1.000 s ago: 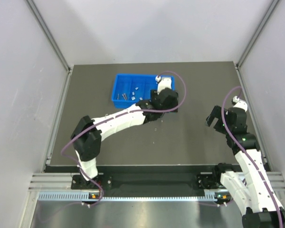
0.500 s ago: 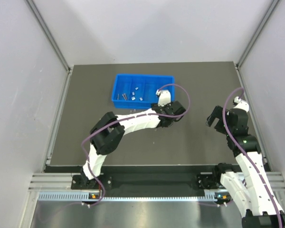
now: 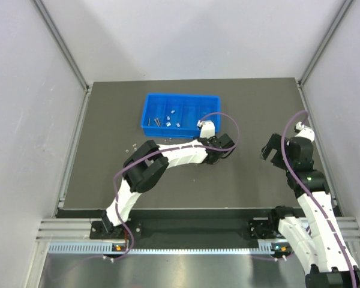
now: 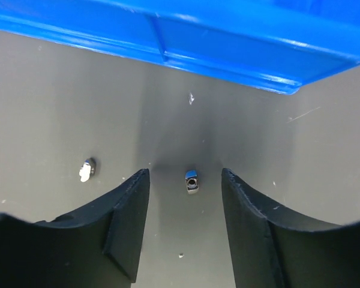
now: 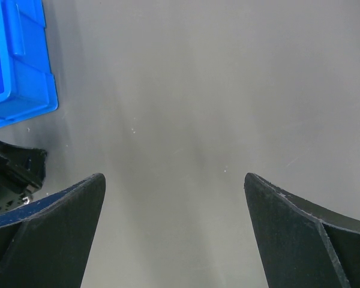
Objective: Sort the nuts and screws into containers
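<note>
The blue tray (image 3: 180, 95) of containers lies at the back of the dark mat, with several screws and nuts (image 3: 168, 123) in its left sections. My left gripper (image 3: 212, 143) hangs low over the mat just in front of the tray's right end. In the left wrist view it (image 4: 185, 174) is open, and one small silvery nut (image 4: 192, 180) lies on the mat between the fingertips, touching neither. A second small metal piece (image 4: 86, 170) lies to the left of the left finger. My right gripper (image 3: 269, 150) hovers open and empty at the right.
A few loose specks of hardware (image 3: 132, 144) lie on the mat in front of the tray's left end. The tray's near wall (image 4: 228, 42) stands close ahead of the left fingers. The right wrist view shows the tray's corner (image 5: 18, 72) and bare mat.
My left gripper has come back off the tray and down to the mat in front of it, and its jaws have narrowed around the nut. The right arm has not moved.
</note>
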Available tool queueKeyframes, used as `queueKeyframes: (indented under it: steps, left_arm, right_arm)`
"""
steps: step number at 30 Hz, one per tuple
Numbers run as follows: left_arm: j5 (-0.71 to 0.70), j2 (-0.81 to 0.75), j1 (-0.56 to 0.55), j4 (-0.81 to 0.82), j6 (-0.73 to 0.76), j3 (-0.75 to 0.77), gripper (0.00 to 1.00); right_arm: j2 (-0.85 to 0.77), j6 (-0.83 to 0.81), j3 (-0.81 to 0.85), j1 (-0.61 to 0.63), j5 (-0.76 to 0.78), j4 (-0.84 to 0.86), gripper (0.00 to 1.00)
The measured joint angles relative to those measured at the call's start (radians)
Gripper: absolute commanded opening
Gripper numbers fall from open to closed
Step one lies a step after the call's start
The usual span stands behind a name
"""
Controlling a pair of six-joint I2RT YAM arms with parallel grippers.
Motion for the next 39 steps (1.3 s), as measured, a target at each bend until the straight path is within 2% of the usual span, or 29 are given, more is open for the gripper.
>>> queueKeyframes:
  steps: [6,10,16,20,22,27,29,30,32,39]
  left_arm:
    - [0.015,0.011,-0.001,-0.003,-0.005,0.008,0.53]
    - [0.022,0.012,-0.002,-0.005,-0.019,0.008,0.48]
    - [0.028,0.012,-0.003,-0.005,-0.039,0.008,0.35]
    - [0.027,0.013,-0.003,-0.006,-0.046,0.008,0.30]
    - [0.027,0.012,-0.003,-0.006,-0.046,0.008,0.24]
    - [0.022,0.014,-0.003,-0.004,-0.043,0.008,0.19]
    - [0.022,0.014,-0.003,-0.003,-0.043,0.008,0.15]
    - [0.022,0.014,-0.004,-0.003,-0.043,0.008,0.08]
    - [0.022,0.014,-0.004,-0.002,-0.043,0.008,0.03]
    - [0.021,0.014,-0.005,0.001,-0.029,0.008,0.04]
  right_arm:
    - [0.000,0.000,0.000,0.000,0.000,0.000,1.00]
    - [0.000,0.000,0.000,0.000,0.000,0.000,1.00]
    - [0.000,0.000,0.000,0.000,0.001,0.000,1.00]
    - [-0.001,0.000,0.000,0.000,0.002,0.000,1.00]
    - [-0.001,0.000,0.000,0.000,0.004,0.000,1.00]
    - [-0.001,0.000,0.000,0.000,0.005,0.000,1.00]
    - [-0.001,0.000,0.000,0.000,0.005,0.000,1.00]
    - [-0.001,0.000,0.000,0.000,0.005,0.000,1.00]
    - [-0.001,0.000,0.000,0.000,0.005,0.000,1.00]
    - [-0.001,0.000,0.000,0.000,0.005,0.000,1.00]
